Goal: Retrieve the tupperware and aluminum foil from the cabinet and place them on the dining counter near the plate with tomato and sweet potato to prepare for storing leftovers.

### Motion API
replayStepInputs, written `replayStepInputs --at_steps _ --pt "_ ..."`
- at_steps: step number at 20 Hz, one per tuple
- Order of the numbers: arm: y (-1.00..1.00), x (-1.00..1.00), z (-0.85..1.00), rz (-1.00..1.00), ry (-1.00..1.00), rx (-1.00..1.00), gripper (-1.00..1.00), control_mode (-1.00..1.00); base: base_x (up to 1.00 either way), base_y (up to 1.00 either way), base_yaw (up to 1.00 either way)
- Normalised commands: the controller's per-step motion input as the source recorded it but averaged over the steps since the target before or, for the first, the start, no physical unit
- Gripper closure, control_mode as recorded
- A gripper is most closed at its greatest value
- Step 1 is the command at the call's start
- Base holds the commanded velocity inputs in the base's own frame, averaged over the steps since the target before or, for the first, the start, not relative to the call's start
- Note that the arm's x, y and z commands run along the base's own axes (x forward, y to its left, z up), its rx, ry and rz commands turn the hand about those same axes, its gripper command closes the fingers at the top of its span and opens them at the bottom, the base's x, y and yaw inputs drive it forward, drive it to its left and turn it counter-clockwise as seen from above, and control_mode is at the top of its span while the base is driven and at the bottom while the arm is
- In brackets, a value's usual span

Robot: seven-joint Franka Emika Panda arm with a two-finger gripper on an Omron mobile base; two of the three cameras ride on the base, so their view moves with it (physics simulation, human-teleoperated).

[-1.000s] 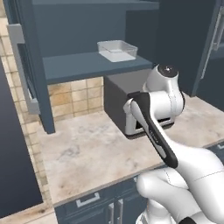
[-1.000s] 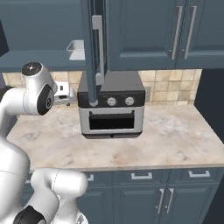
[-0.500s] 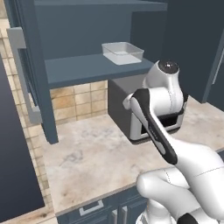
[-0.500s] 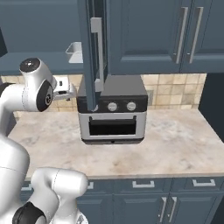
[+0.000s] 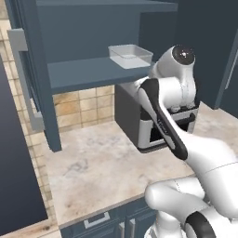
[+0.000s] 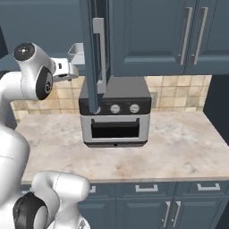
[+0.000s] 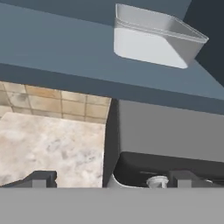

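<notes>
**Open gripper hangs below the cabinet shelf, tupperware untouched**

The tupperware (image 5: 130, 56) sits on the inner shelf of the open cabinet (image 5: 88, 74), toward the shelf's right end and near its front edge. From the hand view the tupperware (image 7: 155, 37) appears above and ahead of the fingers, well apart from them, and nothing lies between the two fingertips (image 7: 41, 178).

The gripper (image 6: 67, 71) stands with its jaws spread wide and holds nothing. It hangs beside the toaster oven (image 6: 115, 116), roughly level with the shelf's underside, over the marbled wall counter (image 6: 179, 147). The toaster oven stands against the tiled backsplash (image 5: 79, 104) directly under the shelf.

The cabinet's door (image 6: 94, 49) is swung out toward the camera, its grey bar handle (image 6: 100, 53) facing forward. No foil box can be made out on the visible shelf.
</notes>
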Motion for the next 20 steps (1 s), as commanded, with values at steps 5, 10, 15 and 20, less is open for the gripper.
replayStepInputs --at_steps 5,10,15,20 --pt "0.00 0.46 0.58 0.00 -0.10 0.00 -1.00 -1.00 0.00 0.00 0.00" --pt "0.06 0.38 0.33 0.00 -0.08 0.00 -1.00 -1.00 0.00 0.00 0.00" --pt "0.14 0.28 0.35 0.00 -0.09 0.00 -1.00 -1.00 0.00 0.00 0.00" --pt "0.10 0.30 0.13 0.00 -0.01 0.00 -1.00 -1.00 0.00 0.00 0.00"
